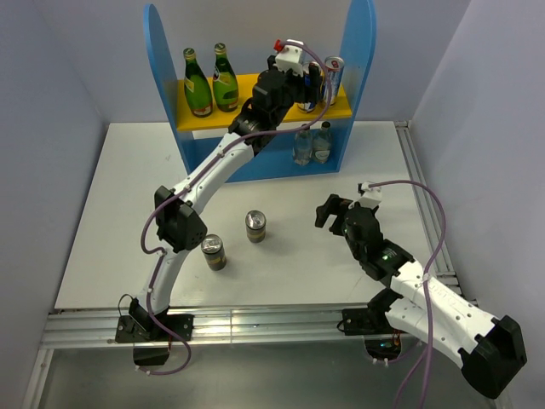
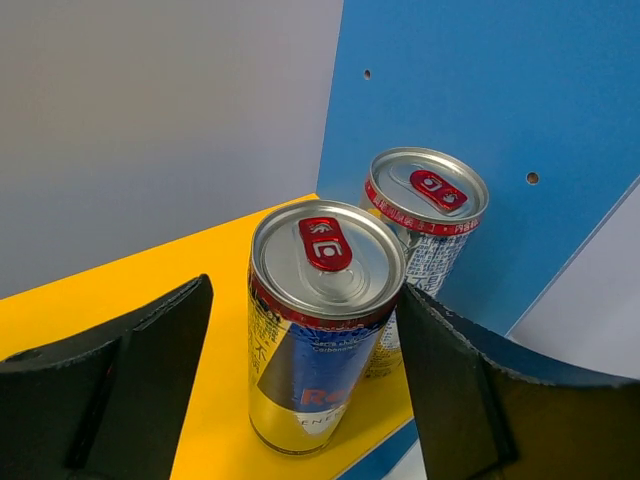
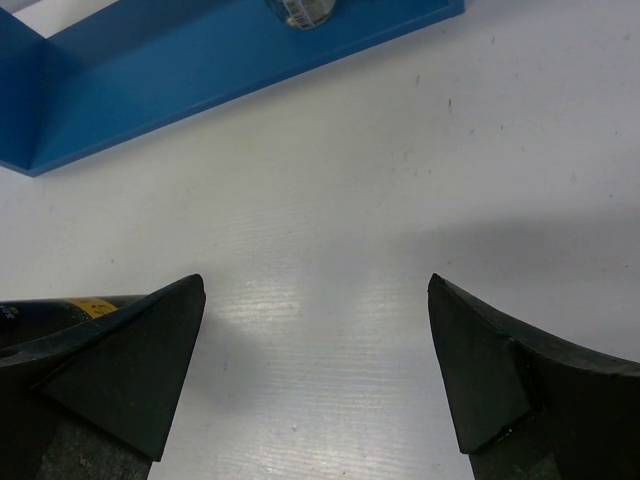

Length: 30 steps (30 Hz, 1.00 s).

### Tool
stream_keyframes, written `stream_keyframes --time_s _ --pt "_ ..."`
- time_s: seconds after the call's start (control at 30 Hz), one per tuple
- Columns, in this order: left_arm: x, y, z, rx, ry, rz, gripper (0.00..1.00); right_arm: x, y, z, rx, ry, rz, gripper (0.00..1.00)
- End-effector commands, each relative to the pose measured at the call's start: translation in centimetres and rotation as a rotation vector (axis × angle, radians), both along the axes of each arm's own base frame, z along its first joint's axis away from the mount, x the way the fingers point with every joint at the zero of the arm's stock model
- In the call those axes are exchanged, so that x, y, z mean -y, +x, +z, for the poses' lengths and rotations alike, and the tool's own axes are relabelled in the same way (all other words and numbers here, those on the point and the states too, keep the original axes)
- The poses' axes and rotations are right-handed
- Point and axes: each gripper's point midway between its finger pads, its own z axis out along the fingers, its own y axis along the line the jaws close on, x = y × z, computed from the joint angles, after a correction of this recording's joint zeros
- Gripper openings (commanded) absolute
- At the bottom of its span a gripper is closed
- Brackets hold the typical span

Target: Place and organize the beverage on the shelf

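Near can (image 2: 320,330): partial "Re", "ENE"; far can (image 2: 425,215) print illegible.

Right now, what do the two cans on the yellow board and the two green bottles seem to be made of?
Cans: thin metal, likely aluminium; shiny brushed silver lids with red pull tabs, glossy printed sides. Green bottles: glossy, translucent green with highlights; glass or hard plastic, the view leaves that open.

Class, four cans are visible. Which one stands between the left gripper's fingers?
The front silver-and-blue can on the yellow board; its twin stands behind, and two dark cans sit on the table.
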Motion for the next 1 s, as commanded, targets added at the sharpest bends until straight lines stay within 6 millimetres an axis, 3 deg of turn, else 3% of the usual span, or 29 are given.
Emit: stream_keyframes --time_s 0.0,0.23,0.27,0.33,0.37,0.43,0.47,0.5,0.53,0.57,0.6,0.67,0.77,0.83,0.87,0.93,0.97 --pt "-0.4 -0.3 3.1 0.076 -0.037 -0.001 0.8 -0.3 0.4 0.3 0.023 0.006 0.003 0.99" --pt "-0.7 -0.5 3.2 0.075 -0.039 0.008 0.8 -0.2 0.4 0.0 0.02 0.001 -0.002 0.99" --pt "-1.1 -1.1 4.4 0.086 -0.051 0.008 0.8 -0.2 0.4 0.0 0.021 0.002 -0.004 0.99" --pt "-1.3 -1.5 3.8 0.07 -0.044 0.008 0.83 -0.2 0.4 -0.3 0.019 0.002 -0.005 0.99" --pt "-1.8 -2.3 4.9 0.076 -0.051 0.01 0.83 -0.2 0.4 -0.4 0.016 0.0 -0.006 0.99" --pt "-2.1 -2.8 4.1 0.05 -0.027 0.036 0.84 -0.2 0.5 -0.6 0.011 -0.003 -0.006 0.99" --pt "-2.7 -3.7 5.3 0.061 -0.032 0.042 0.85 -0.2 0.5 -0.6 0.012 -0.005 -0.006 0.99" --pt "-2.3 -4.3 3.8 0.042 0.002 0.039 0.89 -0.2 0.5 -0.7 0.009 -0.005 -0.006 0.99" --pt "-2.5 -4.8 4.2 0.056 -0.002 0.045 0.91 -0.2 0.5 -0.7 0.009 -0.006 -0.007 0.99" --pt "-3.5 -6.0 6.0 0.082 -0.019 0.067 0.92 -0.2 0.5 -0.8 0.008 -0.007 -0.009 0.99" --pt "-2.8 -7.0 4.5 0.074 0.025 0.061 0.92 -0.2 0.5 -0.9 0.006 -0.008 -0.007 0.99" --pt "-3.2 -8.6 5.5 0.088 0.033 0.07 0.94 -0.2 0.5 -1.0 0.006 -0.009 -0.009 0.99" --pt "-3.2 -11.2 5.5 0.063 0.06 0.084 0.95 -0.1 0.6 -1.0 0.006 -0.012 -0.014 0.99" --pt "-4.3 -12.5 5.3 0.044 0.066 0.128 0.94 0.0 0.6 -1.1 0.006 -0.014 -0.017 0.99" --pt "-4.5 -14.7 4.4 0.033 0.097 0.121 0.94 0.1 0.6 -1.1 0.006 -0.015 -0.02 0.99" --pt "-6.5 -16.6 3.2 0.032 0.143 0.219 0.94 0.0 0.5 -1.0 0.014 -0.007 -0.015 0.99" --pt "-6.9 -19.1 1.5 0.01 0.172 0.23 0.94 -0.1 0.5 -0.9 0.018 -0.009 -0.006 0.99"
